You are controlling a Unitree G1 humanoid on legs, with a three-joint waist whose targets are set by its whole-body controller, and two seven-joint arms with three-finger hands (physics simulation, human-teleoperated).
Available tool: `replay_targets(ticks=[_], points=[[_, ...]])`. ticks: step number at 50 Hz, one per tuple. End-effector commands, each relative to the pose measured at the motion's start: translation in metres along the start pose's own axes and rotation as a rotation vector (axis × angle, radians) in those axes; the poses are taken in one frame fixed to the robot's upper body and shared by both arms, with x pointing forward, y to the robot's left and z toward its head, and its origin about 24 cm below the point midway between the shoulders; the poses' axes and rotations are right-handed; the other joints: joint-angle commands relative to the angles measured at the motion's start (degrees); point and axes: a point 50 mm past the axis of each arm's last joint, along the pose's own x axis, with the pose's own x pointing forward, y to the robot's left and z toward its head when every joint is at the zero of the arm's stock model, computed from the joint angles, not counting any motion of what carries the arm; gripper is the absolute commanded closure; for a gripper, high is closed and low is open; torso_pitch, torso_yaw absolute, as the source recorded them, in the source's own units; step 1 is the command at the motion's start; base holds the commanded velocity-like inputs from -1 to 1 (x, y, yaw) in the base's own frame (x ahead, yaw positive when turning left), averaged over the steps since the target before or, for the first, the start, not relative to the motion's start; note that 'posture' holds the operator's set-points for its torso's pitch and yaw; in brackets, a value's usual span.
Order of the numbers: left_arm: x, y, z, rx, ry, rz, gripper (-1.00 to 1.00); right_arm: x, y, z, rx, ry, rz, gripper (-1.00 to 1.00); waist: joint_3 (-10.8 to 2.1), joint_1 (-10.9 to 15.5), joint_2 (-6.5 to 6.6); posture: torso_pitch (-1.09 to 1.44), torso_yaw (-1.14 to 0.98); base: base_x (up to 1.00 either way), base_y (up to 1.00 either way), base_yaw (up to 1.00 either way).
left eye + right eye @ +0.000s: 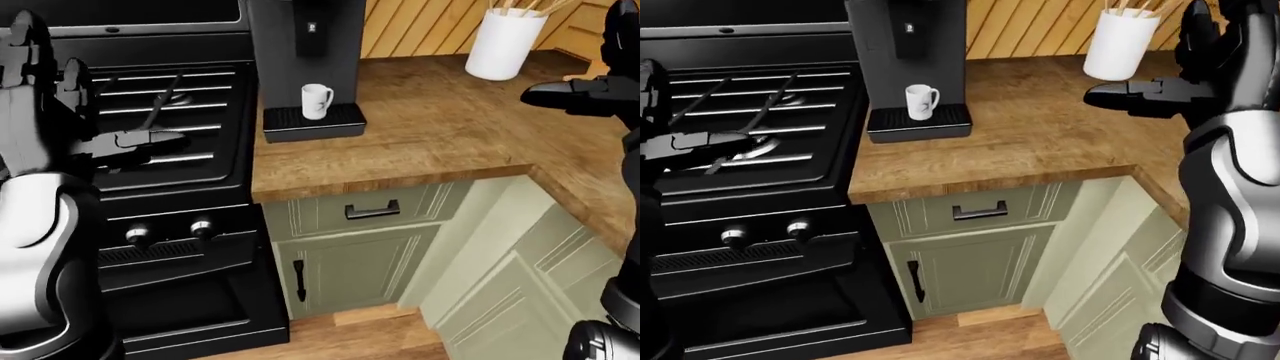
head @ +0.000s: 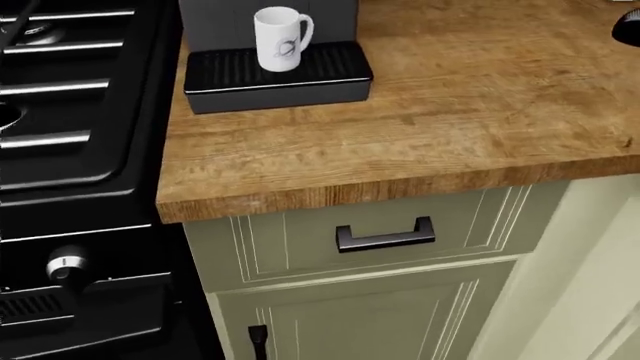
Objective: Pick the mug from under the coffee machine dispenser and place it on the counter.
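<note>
In the left-eye view, the white mug stands upright on the black drip tray of the coffee machine, under its dispenser. The left hand hangs over the black stove, fingers spread and grasping nothing.

In the head view, the mug's handle points to the view's right. Below the wooden counter is a pale green drawer with a black handle.

In the right-eye view, the right hand hovers above the counter near a white utensil holder, fingers extended, empty, well apart from the mug.
</note>
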Motion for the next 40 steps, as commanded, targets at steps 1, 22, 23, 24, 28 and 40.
replay_targets(ticks=[1,22,23,24,28,40], points=[[0.0009,0.0010,0.0154,0.007,-0.074,-0.001,-1.00,0.0012,-0.0003,0.0129,-0.004,-0.057,-0.002,-1.00,-1.23,0.1,-0.64,0.00,0.00,0.20,0.11,0.00],[0.0012,0.0023,0.0166,0.008,-0.075,0.001,-1.00,0.0016,-0.0037,0.0143,-0.009,-0.060,-0.011,-1.00,-0.92,0.3,2.50,0.00,0.00,0.20,0.11,0.00],[0.0013,0.0021,0.0168,0.008,-0.075,0.001,-1.00,0.0017,-0.0037,0.0147,-0.009,-0.061,-0.012,-1.00,-0.88,0.5,1.56,0.00,0.00,0.21,0.10,0.00],[0.0012,0.0020,0.0168,0.007,-0.075,0.001,-1.00,0.0017,-0.0038,0.0146,-0.009,-0.060,-0.012,-1.00,-0.93,0.6,0.56,0.00,0.00,0.20,0.11,0.00],[0.0016,0.0022,0.0179,0.007,-0.077,0.001,-1.00,0.0020,-0.0043,0.0157,-0.010,-0.062,-0.013,-1.00,-1.26,0.2,-0.32,0.00,0.00,0.21,0.04,0.00],[-0.0013,-0.0008,0.0158,-0.006,-0.067,-0.005,-1.00,0.0027,-0.0070,0.0115,0.001,-0.048,-0.033,-1.00,-0.29,-0.8,3.60,0.00,0.00,0.09,0.01,0.00]])
